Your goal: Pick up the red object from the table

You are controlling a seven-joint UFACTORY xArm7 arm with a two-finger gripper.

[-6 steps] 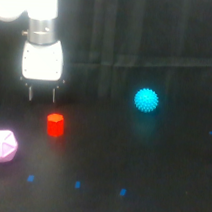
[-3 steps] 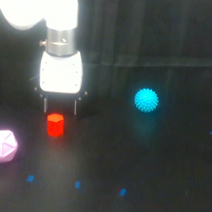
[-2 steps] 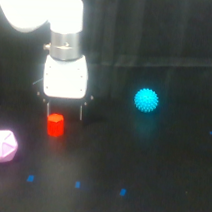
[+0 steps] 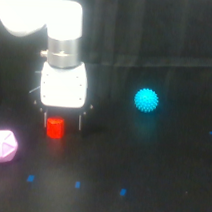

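The red object (image 4: 55, 128), a small bright red-orange block, stands on the black table (image 4: 155, 186) left of center in the exterior view. My gripper (image 4: 62, 123) hangs from the white arm directly over it, open, with one thin light-grey finger on each side of the block. The fingers (image 4: 80, 121) reach down to about the block's upper half. I cannot tell whether they touch it. The white gripper body hides whatever lies behind the block.
A pale pink faceted polyhedron (image 4: 3, 145) lies at the exterior view's left edge, close to the red object. A spiky cyan ball (image 4: 146, 100) sits to the right. Small blue marks (image 4: 77, 184) dot the table near the front.
The arm has moved toward the exterior view's right and down, from behind and left of the red block to directly over it, its fingers now straddling the block.
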